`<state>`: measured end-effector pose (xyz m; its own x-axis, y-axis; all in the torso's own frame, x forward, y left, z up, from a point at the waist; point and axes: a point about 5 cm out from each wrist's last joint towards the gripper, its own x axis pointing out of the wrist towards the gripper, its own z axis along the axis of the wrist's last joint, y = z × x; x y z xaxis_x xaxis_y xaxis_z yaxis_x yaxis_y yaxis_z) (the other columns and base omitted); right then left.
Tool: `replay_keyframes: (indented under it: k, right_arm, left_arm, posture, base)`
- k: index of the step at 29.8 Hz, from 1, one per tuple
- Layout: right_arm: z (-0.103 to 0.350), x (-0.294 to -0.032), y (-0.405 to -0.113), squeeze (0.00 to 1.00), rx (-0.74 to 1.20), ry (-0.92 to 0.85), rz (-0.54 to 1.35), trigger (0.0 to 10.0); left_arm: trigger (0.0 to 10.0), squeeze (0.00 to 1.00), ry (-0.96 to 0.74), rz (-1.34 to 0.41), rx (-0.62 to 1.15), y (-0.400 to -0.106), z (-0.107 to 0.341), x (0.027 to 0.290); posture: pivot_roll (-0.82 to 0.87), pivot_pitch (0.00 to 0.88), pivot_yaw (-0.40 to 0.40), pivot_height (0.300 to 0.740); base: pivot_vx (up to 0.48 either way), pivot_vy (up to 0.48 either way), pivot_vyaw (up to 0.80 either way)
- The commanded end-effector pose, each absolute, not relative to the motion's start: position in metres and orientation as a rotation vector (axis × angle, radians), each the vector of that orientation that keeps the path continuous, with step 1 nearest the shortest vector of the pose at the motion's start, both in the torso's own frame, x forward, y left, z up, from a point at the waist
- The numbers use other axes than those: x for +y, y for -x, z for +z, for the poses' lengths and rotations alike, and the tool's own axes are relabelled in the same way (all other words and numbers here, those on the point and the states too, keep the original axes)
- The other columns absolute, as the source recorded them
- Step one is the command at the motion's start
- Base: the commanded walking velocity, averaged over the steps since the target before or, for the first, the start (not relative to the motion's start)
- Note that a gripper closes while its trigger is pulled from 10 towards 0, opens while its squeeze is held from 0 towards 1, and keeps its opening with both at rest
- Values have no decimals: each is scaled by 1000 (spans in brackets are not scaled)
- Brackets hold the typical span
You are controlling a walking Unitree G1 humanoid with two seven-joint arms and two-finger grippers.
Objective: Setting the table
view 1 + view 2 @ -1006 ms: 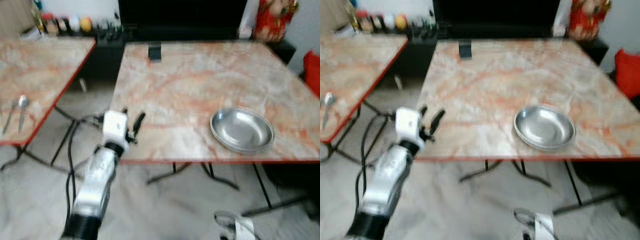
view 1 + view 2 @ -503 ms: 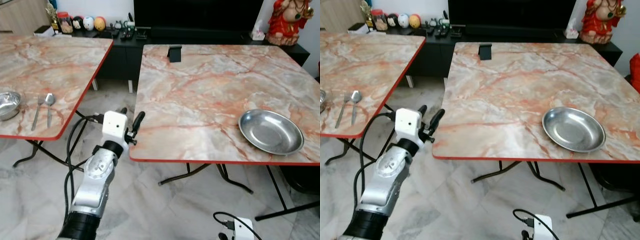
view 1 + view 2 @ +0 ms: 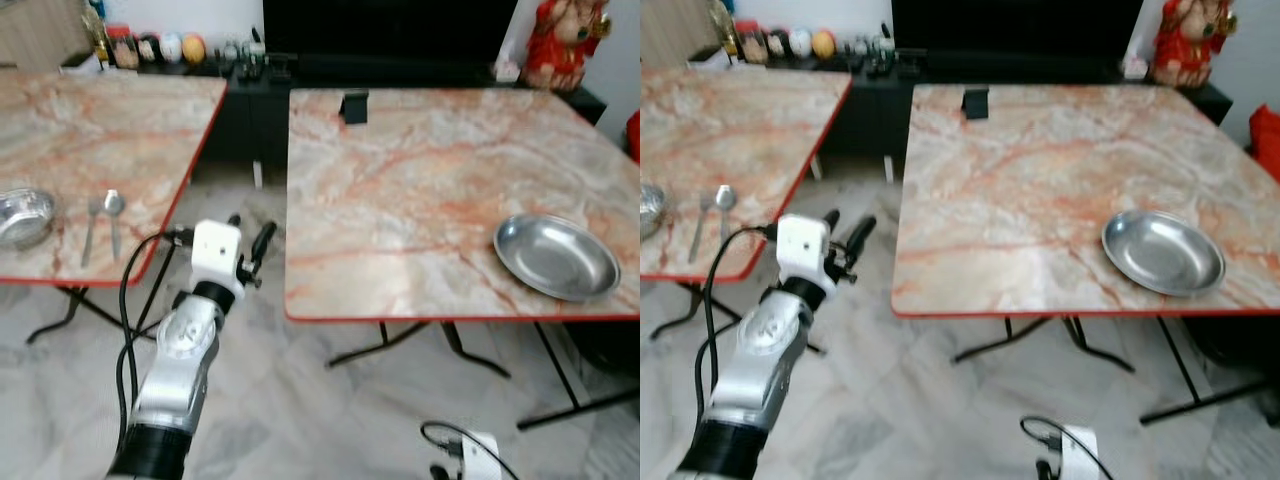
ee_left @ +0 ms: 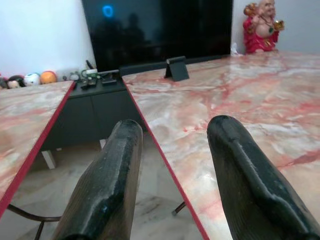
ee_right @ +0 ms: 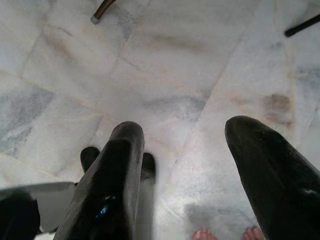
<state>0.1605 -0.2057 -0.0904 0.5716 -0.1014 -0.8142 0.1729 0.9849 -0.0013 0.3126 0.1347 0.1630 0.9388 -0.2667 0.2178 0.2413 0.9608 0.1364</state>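
You have only the steel plate (image 3: 557, 257) laid at the right desk's (image 3: 420, 180) lower right; bowl (image 3: 22, 216) and what look like fork and spoon (image 3: 103, 222) wait at frame left, left hand (image 3: 248, 243) wide and empty.

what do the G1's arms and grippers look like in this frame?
Left arm: silver metallic casing with a black cuff at the bottom, a white boxy wrist block, and a black cable looping beside it. Left gripper: two long, rounded matte black fingers with scuffed surfaces. Right gripper has the same thick black fingers; a white housing with black cable sits at the right arm.
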Motion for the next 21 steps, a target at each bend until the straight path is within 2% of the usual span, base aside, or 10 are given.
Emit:
replay_keyframes:
  k: [1,21]
  right_arm:
    - [-92,-208,-156,0,960,-86,-178,10000]
    - [-92,-208,-155,0,962,-89,-177,10000]
  left_arm:
    - [10000,0,-104,-279,-244,-313,166,129]
    - [10000,0,-106,-280,-247,-313,167,128]
  posture:
    - [99,0,-14,740]
    - [101,0,-12,740]
  base:
    - [0,304,0]
    - [0,302,0]
